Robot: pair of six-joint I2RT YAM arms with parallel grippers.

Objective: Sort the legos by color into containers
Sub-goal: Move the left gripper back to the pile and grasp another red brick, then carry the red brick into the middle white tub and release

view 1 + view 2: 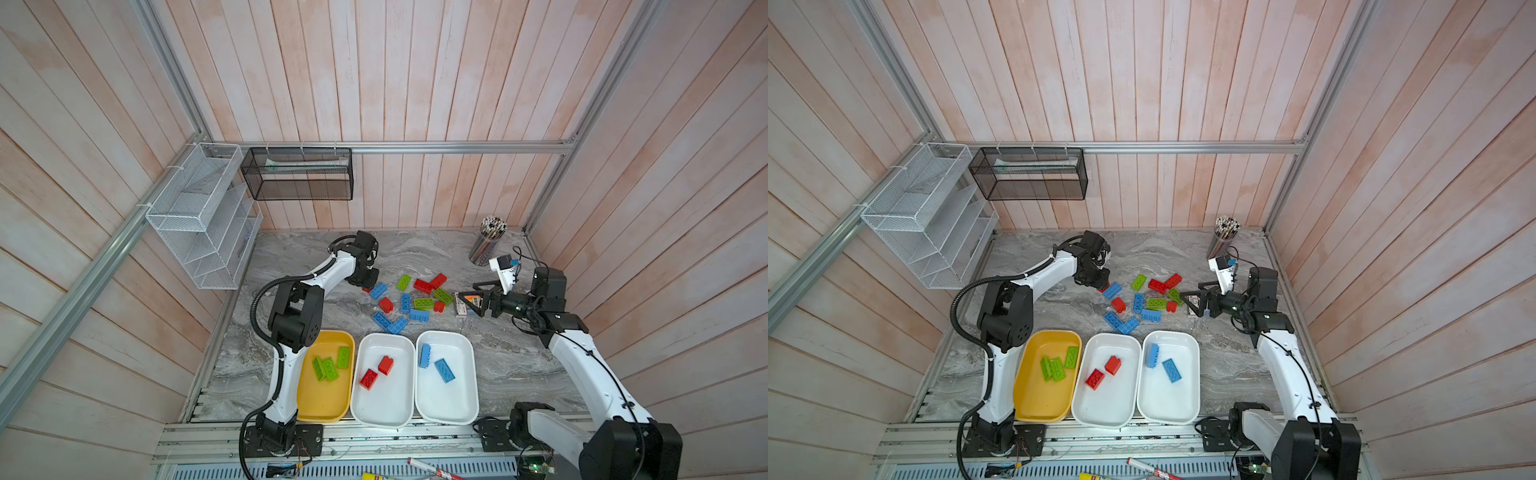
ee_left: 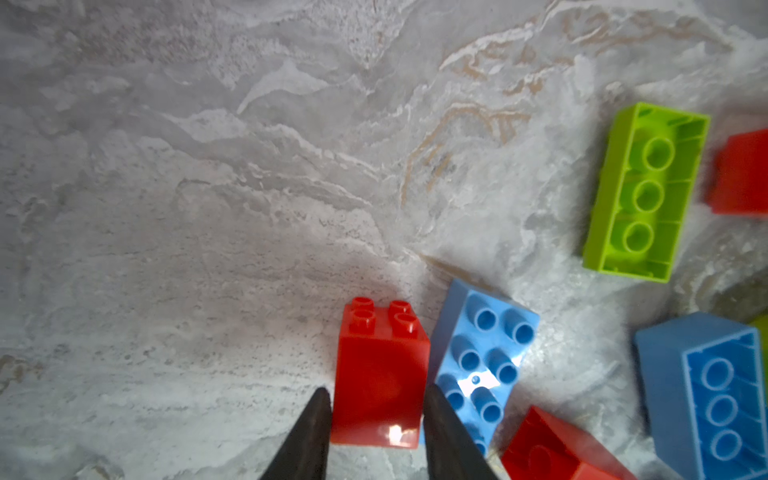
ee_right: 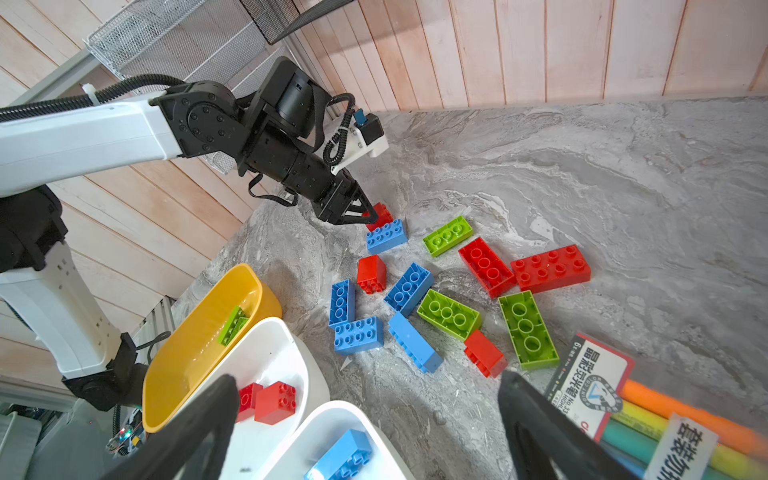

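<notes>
My left gripper (image 2: 376,388) is down at the left end of the pile of loose legos (image 1: 411,299). Its two dark fingers straddle a small red 2x2 brick (image 2: 380,365) standing on the marble. A blue brick (image 2: 482,353) lies right beside it. In both top views the arm hides most of that red brick (image 1: 365,289). My right gripper (image 1: 473,299) hovers open and empty at the pile's right end. Of the containers, the yellow tray (image 1: 324,399) holds three green bricks, the middle white tray (image 1: 382,403) two red, the right white tray (image 1: 446,399) two blue.
A flat rainbow-striped pack with a white label (image 3: 590,382) lies under my right gripper. A mesh pencil cup (image 1: 486,245) stands at the back right. Wire baskets (image 1: 199,216) hang on the left and back walls. The trays line the table's front edge.
</notes>
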